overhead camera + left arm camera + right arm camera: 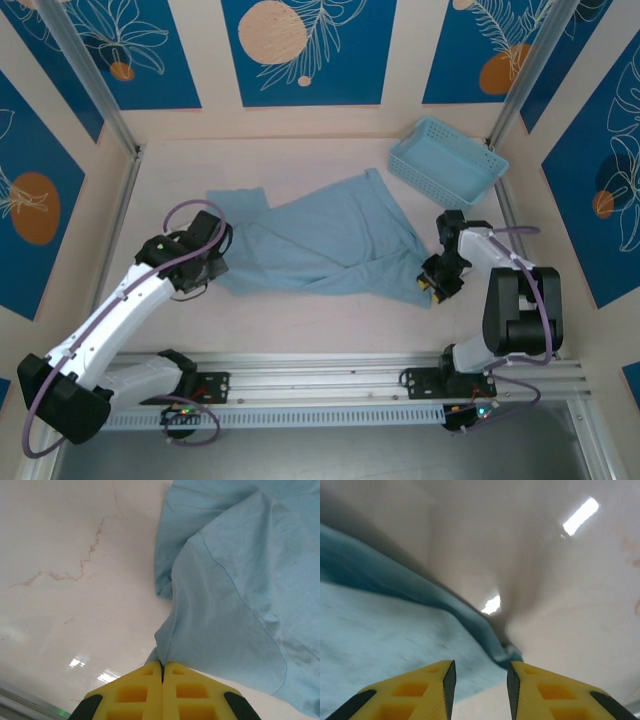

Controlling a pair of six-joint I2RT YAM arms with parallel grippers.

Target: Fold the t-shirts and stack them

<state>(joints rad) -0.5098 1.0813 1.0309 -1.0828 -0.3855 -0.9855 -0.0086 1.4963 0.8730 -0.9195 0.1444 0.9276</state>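
A light sky-blue t-shirt (325, 240) lies rumpled across the middle of the table, with no lettering showing. My left gripper (212, 268) sits at its left edge, and in the left wrist view the yellow jaws (162, 672) are shut on a fold of the t-shirt (235, 595). My right gripper (432, 285) is at the shirt's lower right corner. In the right wrist view its jaws (480, 677) stand open, and the hem of the t-shirt (395, 635) lies in the gap between them, close to the right finger (540, 690).
A light blue plastic lattice basket (447, 162) stands at the back right, close to the right arm. Walls with blue panels enclose the table on three sides. Bare tabletop (330, 325) lies between the shirt and the arm bases.
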